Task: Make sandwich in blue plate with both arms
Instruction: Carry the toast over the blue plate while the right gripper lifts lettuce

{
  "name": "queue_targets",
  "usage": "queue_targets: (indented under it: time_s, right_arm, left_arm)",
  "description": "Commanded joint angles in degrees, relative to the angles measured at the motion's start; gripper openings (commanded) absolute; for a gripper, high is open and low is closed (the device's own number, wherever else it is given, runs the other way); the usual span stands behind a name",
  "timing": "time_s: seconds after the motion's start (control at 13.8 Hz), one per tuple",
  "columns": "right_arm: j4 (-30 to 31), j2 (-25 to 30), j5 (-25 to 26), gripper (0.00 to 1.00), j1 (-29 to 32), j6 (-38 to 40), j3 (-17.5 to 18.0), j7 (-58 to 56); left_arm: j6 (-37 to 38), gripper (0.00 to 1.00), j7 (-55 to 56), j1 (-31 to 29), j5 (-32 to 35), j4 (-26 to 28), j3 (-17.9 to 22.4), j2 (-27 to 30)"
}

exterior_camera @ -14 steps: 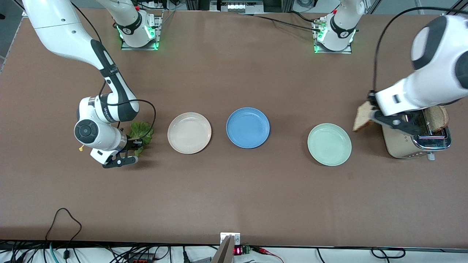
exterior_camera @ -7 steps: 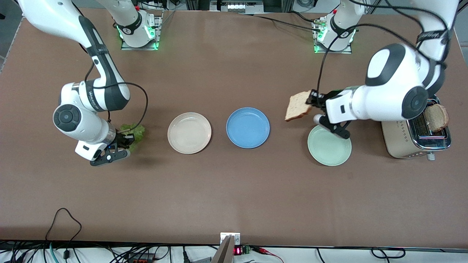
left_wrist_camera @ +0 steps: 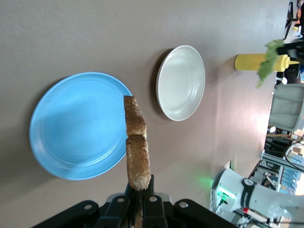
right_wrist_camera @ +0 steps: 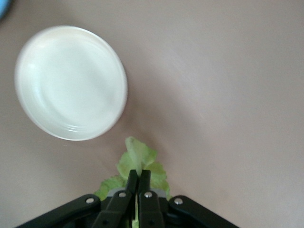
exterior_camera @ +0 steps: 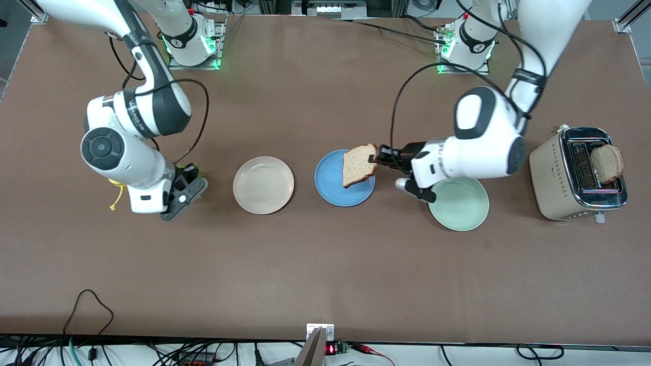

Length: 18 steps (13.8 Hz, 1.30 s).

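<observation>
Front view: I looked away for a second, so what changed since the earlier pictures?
The left pincer carried the bread from beside the toaster to over the blue plate. The right pincer lifted the lettuce. Plates and the toaster's slice stayed.

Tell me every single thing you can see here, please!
bread slice: one, light brown, held in the air over the blue plate
second bread slice: one, brown, in the toaster
lettuce leaf: one, green, held in the air
blue plate: one, mid-table
cream plate: one, beside blue plate
mint plate: one, toward the toaster
toaster: one, beige and silver, left arm's end
yellow bottle: one, near lettuce
left gripper: black, shut on bread slice
right gripper: black, shut on lettuce leaf
</observation>
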State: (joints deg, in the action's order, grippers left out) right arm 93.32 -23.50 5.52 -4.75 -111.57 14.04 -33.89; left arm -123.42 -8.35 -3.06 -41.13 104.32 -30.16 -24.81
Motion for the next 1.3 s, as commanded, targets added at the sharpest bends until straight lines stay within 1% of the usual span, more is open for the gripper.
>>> queue_targets:
  time_s: [0.0,0.07,0.14,0.29,0.36,0.43,0.51,0.58,0.65,0.87,0.94,1.01,1.09,1.23]
  right_arm:
    - [-2.5,-0.1,-0.1,0.00,0.4,2.3,3.8,-5.6]
    - [-2.5,-0.3,-0.2,0.00,0.4,2.3,4.8,-7.6]
    - [-2.5,-0.5,-0.2,0.00,0.4,2.3,5.7,-8.2]
    - [-2.5,-0.5,-0.2,0.00,-0.3,2.2,7.7,-8.2]
    - [-2.5,-0.5,-0.2,0.00,-1.3,1.8,8.2,-7.9]
    - [-2.6,-0.6,-0.3,0.00,-2.4,1.5,8.2,-7.3]
    - [-2.6,-0.6,-1.2,0.00,-3.4,1.4,8.2,-7.2]
    - [-3.0,-0.7,-3.0,0.00,-4.4,1.4,8.1,-6.7]
    - [-3.1,-0.8,-3.9,0.00,-5.0,0.8,8.1,-6.6]
    - [-3.8,-2.4,-4.0,0.00,-8.1,-2.5,8.1,-5.3]
    - [-3.8,-2.9,-3.9,0.00,-8.9,-3.8,8.1,-4.0]
    - [-3.8,-3.6,-3.9,0.00,-9.7,-5.1,8.0,-3.3]
    - [-3.8,-4.2,-4.0,0.00,-10.2,-6.6,8.1,-2.8]
    - [-3.8,-5.2,-4.0,0.00,-11.5,-9.7,8.1,-0.7]
  left_arm:
    - [-5.8,0.00,-7.8,0.2,-8.5,4.7,-1.2,-0.1]
    - [-9.4,0.00,-13.1,0.3,-12.0,6.6,-1.4,-1.0]
    - [-10.7,0.00,-18.4,0.3,-14.6,7.0,-1.4,-2.9]
    - [-11.0,0.00,-25.1,-0.4,-16.3,7.2,-1.4,-5.3]
    - [-11.1,0.00,-26.1,-0.5,-17.3,7.1,-1.4,-6.2]
    - [-11.6,0.00,-27.7,0.0,-20.6,7.1,-1.4,-7.2]
    - [-12.1,0.00,-31.3,0.2,-24.3,7.2,-1.3,-7.7]
    - [-12.1,0.00,-34.8,0.1,-25.9,7.3,-1.3,-9.1]
    - [-12.2,0.00,-36.3,0.0,-26.1,7.4,-1.4,-10.2]
    - [-12.7,0.01,-36.8,0.3,-26.1,7.4,-1.3,-11.7]
    - [-12.7,0.08,-36.8,0.3,-26.1,7.4,-1.3,-11.7]
    - [-12.6,0.35,-36.9,0.4,-26.0,7.3,-1.2,-11.8]
    - [-12.6,0.99,-37.4,0.3,-25.7,7.3,-1.0,-12.3]
    - [-11.9,1.00,-39.0,-0.7,-25.1,7.8,-0.6,-11.1]
